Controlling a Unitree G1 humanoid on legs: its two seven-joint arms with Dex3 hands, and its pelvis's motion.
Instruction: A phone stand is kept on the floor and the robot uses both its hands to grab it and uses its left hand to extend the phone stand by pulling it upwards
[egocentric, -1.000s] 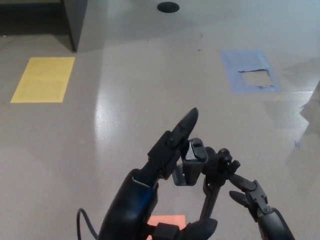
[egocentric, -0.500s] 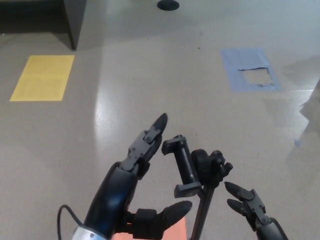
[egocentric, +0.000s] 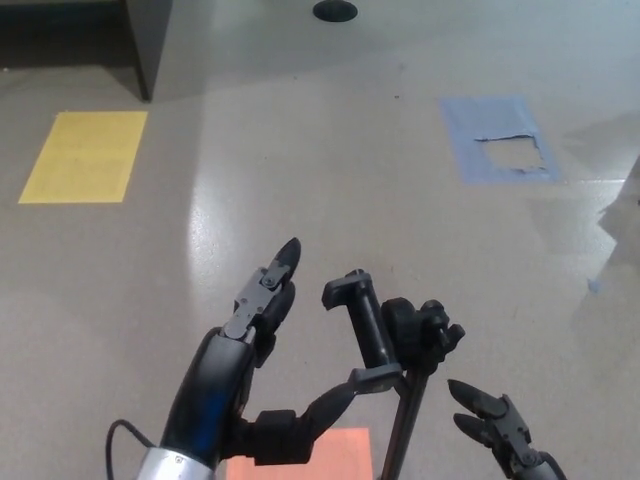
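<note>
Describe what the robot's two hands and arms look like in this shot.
The left hand is black, with thick segmented fingers that have grey joint pieces and rounded tips. Its forearm is glossy black with a blue sheen, ending in a silver band at the bottom edge, with a thin black cable looping beside it. The right hand is matte black, with smaller pointed segments; its arm is barely visible.

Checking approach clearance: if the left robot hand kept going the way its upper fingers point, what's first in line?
Likely nothing: the left robot hand points up-right past the black phone stand's clamp, over bare grey floor. Depth unclear.
</note>
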